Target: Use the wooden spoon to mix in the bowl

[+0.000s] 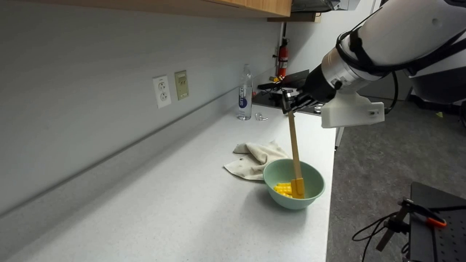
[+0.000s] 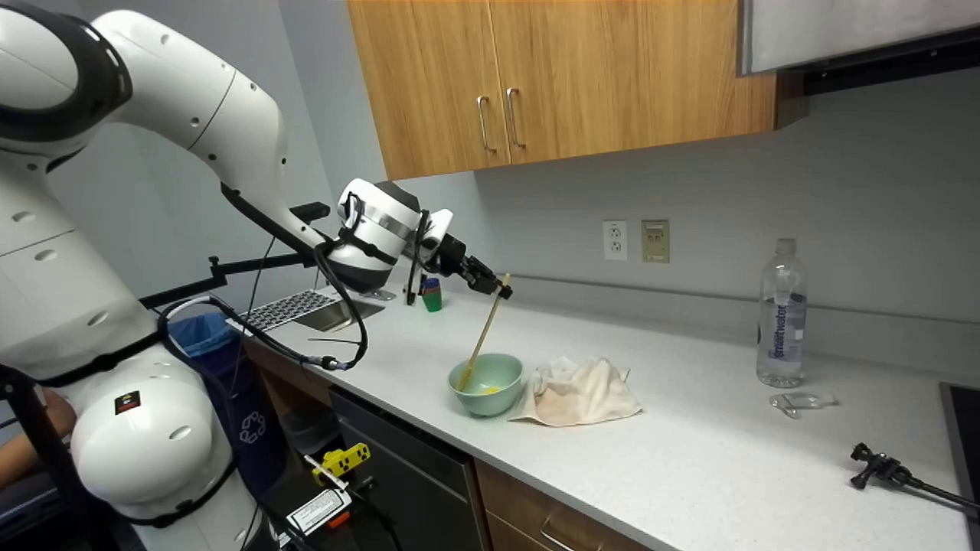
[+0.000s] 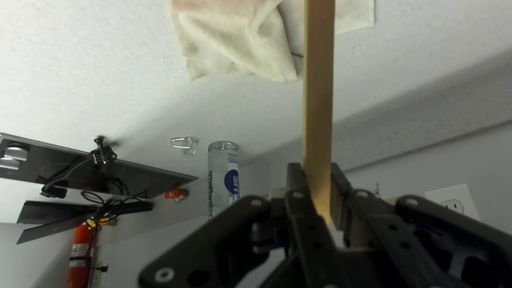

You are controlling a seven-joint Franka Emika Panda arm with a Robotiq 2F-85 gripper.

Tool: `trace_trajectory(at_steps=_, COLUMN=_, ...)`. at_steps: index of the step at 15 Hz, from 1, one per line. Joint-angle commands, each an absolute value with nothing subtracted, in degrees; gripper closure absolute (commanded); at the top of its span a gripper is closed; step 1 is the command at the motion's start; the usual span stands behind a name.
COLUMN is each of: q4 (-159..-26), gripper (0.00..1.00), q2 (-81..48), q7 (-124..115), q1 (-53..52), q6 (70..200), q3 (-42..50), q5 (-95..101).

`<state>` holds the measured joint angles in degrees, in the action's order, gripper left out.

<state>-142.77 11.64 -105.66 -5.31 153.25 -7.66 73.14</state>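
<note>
The pincer (image 3: 318, 182) is clamped on the handle (image 3: 319, 100) of the wooden spoon (image 1: 296, 154), close to its upper end, so the step in hand looks to be the stirring itself. Gripped that high, the spoon will probably act as a long lever and want to twist: small, slow strokes should serve better than hard shoves. Follow it down and it leans, ending in a flat yellow-orange head (image 1: 297, 188), more spatula than spoon, inside the green bowl (image 1: 312, 179) and right beside some ridged yellow pieces (image 1: 283, 188); whether it touches the bottom cannot be made out. A broad face like that ought to push well, so sweep it along the curved side, work under the pieces and turn them, with the head below the rim throughout. The bowl stands near the edge of the white tabletop (image 1: 174, 203) and nothing visible braces it, so it may slide; aim the stronger part of each stroke away from that edge. A crumpled cloth (image 1: 258, 156) lies so near the bowl that they may be touching, and would likely bunch if pushed. Farther off, well apart, a clear water bottle (image 1: 244, 96) stands upright, beyond the reach of any modest circle.
</note>
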Motion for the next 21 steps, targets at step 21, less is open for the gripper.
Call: trace_trajectory(at_steps=21, q4=-142.2, gripper=0.96, q2=9.9, q7=-127.6, q1=-3.1, q6=144.2, q3=-8.4, q5=94.4)
